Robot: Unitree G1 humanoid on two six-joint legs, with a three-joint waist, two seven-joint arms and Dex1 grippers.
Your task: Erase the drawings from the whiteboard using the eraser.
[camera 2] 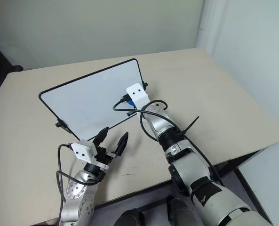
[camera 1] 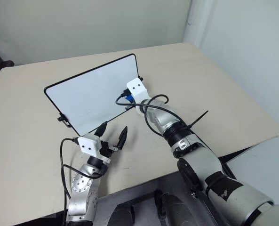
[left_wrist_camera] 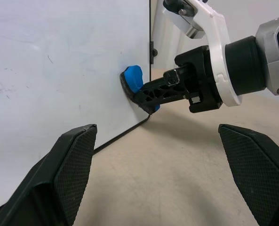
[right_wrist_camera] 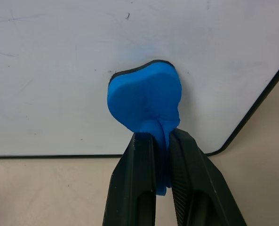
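The right gripper (right_wrist_camera: pixel 160 141) is clamped on the blue eraser (right_wrist_camera: pixel 145 101), pressing its dark face against the whiteboard (camera 1: pixel 90 94) near the board's lower corner at about four o'clock. The left gripper (camera 1: pixel 113 133) hangs with fingers spread, just in front of the board's bottom edge. The board stands tilted on a beige table (camera 1: pixel 224 94) beside pale walls.

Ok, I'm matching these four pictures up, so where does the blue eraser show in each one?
Left eye view: eraser, a blue speck just left of centre, at the whiteboard's lower right corner.
Right eye view: eraser, left of centre, at the same corner.
Left wrist view: eraser, centre, upper half, pressed on the board.
Right wrist view: eraser, centre, pinched by the right tool.
Shared landmark: the board's rounded black-framed corner beside the eraser.
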